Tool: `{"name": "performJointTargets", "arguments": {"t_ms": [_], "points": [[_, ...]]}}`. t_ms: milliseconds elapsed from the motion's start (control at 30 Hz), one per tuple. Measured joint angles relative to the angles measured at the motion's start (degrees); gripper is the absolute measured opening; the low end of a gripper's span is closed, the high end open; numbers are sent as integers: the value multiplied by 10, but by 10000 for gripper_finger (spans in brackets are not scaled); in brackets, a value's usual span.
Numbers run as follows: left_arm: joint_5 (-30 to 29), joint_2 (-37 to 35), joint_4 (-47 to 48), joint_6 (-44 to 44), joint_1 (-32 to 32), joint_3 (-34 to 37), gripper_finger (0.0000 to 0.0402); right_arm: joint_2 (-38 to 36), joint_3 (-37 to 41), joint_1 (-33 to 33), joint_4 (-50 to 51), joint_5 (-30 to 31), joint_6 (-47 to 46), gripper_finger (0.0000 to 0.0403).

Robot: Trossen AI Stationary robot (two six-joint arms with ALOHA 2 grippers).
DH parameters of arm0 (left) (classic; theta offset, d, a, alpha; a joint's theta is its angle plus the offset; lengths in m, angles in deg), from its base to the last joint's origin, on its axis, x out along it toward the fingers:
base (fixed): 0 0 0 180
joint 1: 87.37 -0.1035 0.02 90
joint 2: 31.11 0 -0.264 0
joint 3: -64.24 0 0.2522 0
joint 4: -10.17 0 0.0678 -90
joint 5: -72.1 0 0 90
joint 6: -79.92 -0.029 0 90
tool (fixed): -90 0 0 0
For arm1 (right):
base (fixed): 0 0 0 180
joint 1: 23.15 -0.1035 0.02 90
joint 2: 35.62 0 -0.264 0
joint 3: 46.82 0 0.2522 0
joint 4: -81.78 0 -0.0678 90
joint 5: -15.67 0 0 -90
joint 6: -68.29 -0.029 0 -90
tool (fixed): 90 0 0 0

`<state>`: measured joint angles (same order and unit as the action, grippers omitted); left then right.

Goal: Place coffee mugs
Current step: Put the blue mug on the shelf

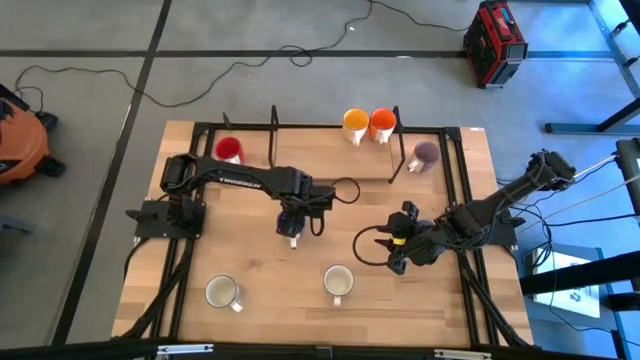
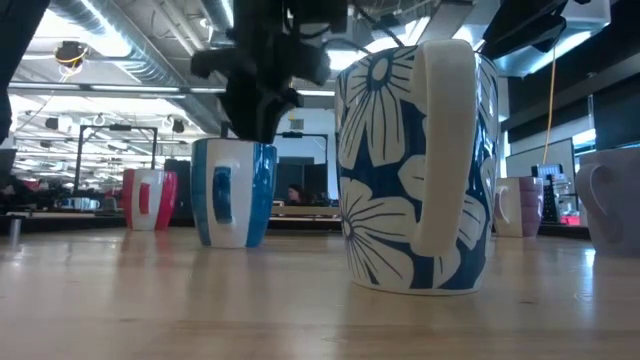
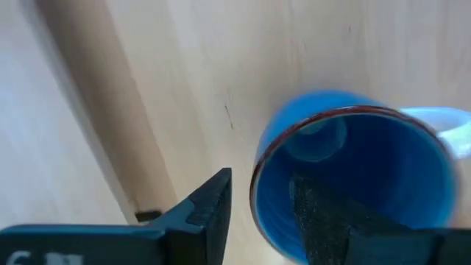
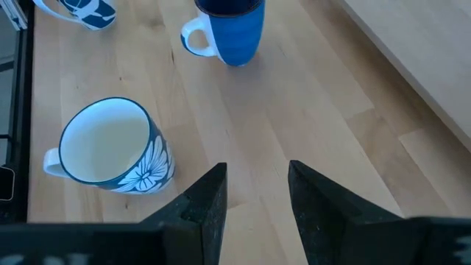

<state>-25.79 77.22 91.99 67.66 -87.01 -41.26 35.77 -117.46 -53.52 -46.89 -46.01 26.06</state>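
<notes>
Left gripper (image 3: 257, 213) at centre of high view, jaws parted and straddling rim wall of blue glazed ceramic mug (image 3: 353, 184): one finger inside, one outside, mug standing on wooden tabletop (image 1: 260, 290). Right gripper (image 4: 257, 199) centre-right, open, empty, near white floral-patterned mug (image 4: 110, 151).

Bright, even light – soft shadows.
Left wrist view blurry; blue mug (image 3: 353, 177) smeared.
</notes>
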Motion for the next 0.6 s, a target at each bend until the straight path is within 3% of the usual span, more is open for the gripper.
{"name": "performJointTargets", "arguments": {"t_ms": [100, 267, 600], "points": [[7, -18, 12, 47, -5, -6, 134, 0, 0, 0, 0, 0, 0, 133], [54, -40, -2, 121, -34, 44, 133, 0, 0, 0, 0, -3, 0, 133], [69, -43, -72, 117, -38, 118, 133, 0, 0, 0, 12, -3, 0, 133]]}}
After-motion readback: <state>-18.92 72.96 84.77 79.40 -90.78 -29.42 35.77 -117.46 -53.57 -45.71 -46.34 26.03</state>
